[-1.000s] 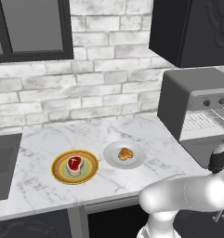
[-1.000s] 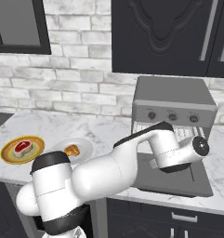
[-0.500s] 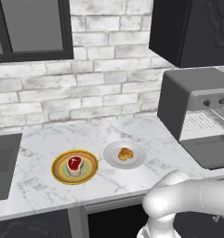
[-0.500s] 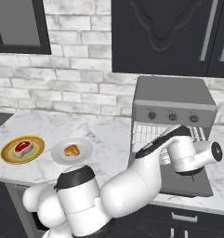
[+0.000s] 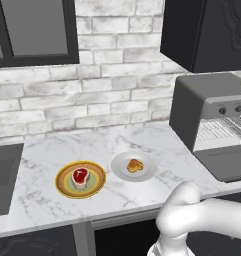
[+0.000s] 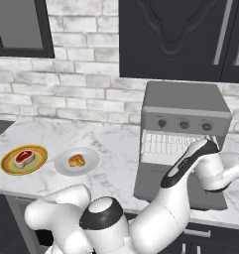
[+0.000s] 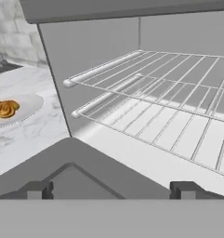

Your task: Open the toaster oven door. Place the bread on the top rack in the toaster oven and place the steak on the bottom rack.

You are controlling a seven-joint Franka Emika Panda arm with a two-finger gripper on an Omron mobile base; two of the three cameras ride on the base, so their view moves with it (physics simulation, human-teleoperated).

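The toaster oven [image 5: 207, 102] [image 6: 183, 106] stands at the counter's right end with its door [image 5: 227, 162] [image 6: 148, 181] folded down flat. Inside, the top rack [image 7: 178, 69] sits above the bottom rack [image 7: 169, 123], both bare. The steak [image 5: 80, 177] [image 6: 23, 158] lies on a yellow plate. To its right the bread [image 5: 135, 165] [image 6: 76, 160] [image 7: 5, 108] rests on a white plate. My gripper [image 7: 111, 190] hovers just above the lowered door, facing the oven's mouth. It is open, fingertips wide apart with nothing between them.
The yellow plate [image 5: 94, 187] and white plate [image 5: 149, 172] sit mid-counter on white marble. A dark sink [image 5: 4, 180] lies at the far left. Black cabinets [image 6: 180, 39] hang above the oven, and a brick wall runs behind. My white arm crosses the front of the oven.
My hand has swung further right in front of the oven, leaving the right edge of both base views. The door, plates and food have not moved.
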